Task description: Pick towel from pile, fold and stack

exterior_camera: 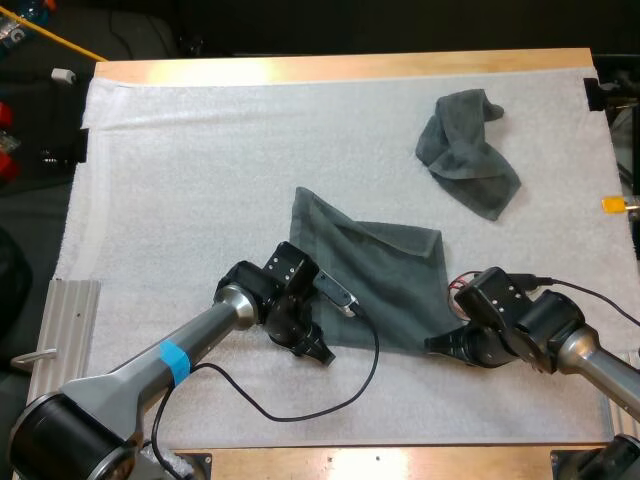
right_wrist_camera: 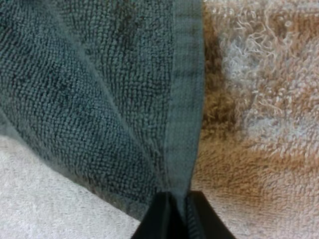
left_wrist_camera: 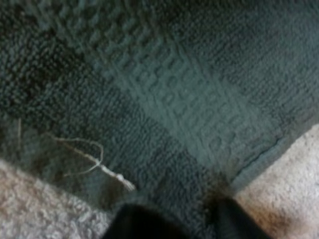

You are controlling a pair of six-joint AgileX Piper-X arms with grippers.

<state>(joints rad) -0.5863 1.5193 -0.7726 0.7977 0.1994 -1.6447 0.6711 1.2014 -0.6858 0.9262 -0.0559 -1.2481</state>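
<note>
Pinching flat towel at near right corner with right gripper, left gripper partly open at near left corner, likely to carry that edge over for folding. Beyond it to the right: crumpled towel.

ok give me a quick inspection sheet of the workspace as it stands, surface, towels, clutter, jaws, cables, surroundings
surface: white mat lying flat on the wooden table
job's things: spread towel, grey-green, mid-mat, with a pale loose thread near its edge; crumpled towel at the far right, apart from it
clutter: nothing seen
grippers: left jaws at the spread towel's near left corner; right jaws shut on its near right edge
cables: nothing seen beyond the arms' own
surroundings: ribbed metal plate beside the mat's near left edge
</note>
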